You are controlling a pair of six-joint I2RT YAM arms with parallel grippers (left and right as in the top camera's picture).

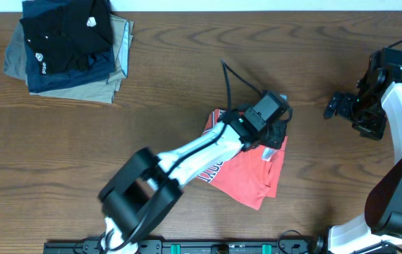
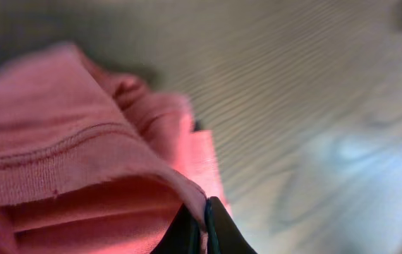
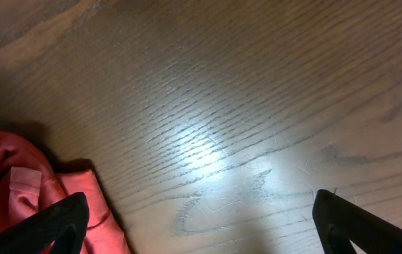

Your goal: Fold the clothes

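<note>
Mid-desk, slightly toward the near edge: coral-red T-shirt [image 1: 250,173], bunched and part-folded, with the left arm lying across its lettering.
Shirt long axis: roughly far edge to near edge, drifting right at the near end. The heap is rumpled, so this is only a rough call.
Left hand [image 1: 275,134]: sits over the shirt's far-right corner, its arm reaching in from the near-left corner of the desk [image 1: 187,70].
Left hand state: fingertips [image 2: 218,229] are pinched together on a hemmed edge of the red cloth. The wrist view shows fabric caught between them and no gap.
Right hand [image 1: 335,106]: near the right edge, over bare desk and well apart from the shirt.
Right hand state: spread wide with nothing between the fingers. Its wrist view shows mostly wood grain under it.
Shirt from right hand: off to its left and somewhat toward the near edge. Only a red corner shows at the low left of its wrist view.
Nearer arm: left, since it is already on the cloth. The right hand would have to cross toward mid-desk to reach it.
Key relation, as a judgement: the pinched corner is at the far-right end, so the rest of the shirt trails toward the near edge. Any pull or fold likely works along that line.
Far-left corner: stack of folded garments [image 1: 67,49], well apart from the shirt and both hands.
</note>
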